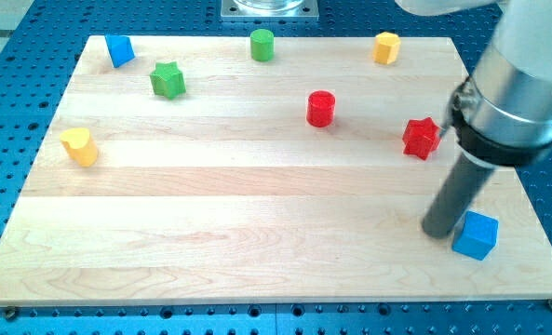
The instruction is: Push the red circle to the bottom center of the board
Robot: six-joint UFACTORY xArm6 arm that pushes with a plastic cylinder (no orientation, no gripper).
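- A straight dark rod ends in my tip [437,231], resting on the pale wooden surface [257,251] near the view's lower right; the arm carries no gripper, so nothing is apart, together or clamped.
- A blue cube block [476,234] sits just beside my tip, on the side toward the view's right, seemingly touching or nearly so.
- The red cylinder block, the task's red circle [321,108], stands well apart from my tip, up and toward the view's left, in the upper middle of the surface.
- A red star block [422,138] lies above my tip, between it and the far edge.
- Judged from this, the push has not begun: the approach is in hand.
- Next, my tip would need to travel round the red star to the red circle's far side, then drive it straight toward the view's bottom centre.
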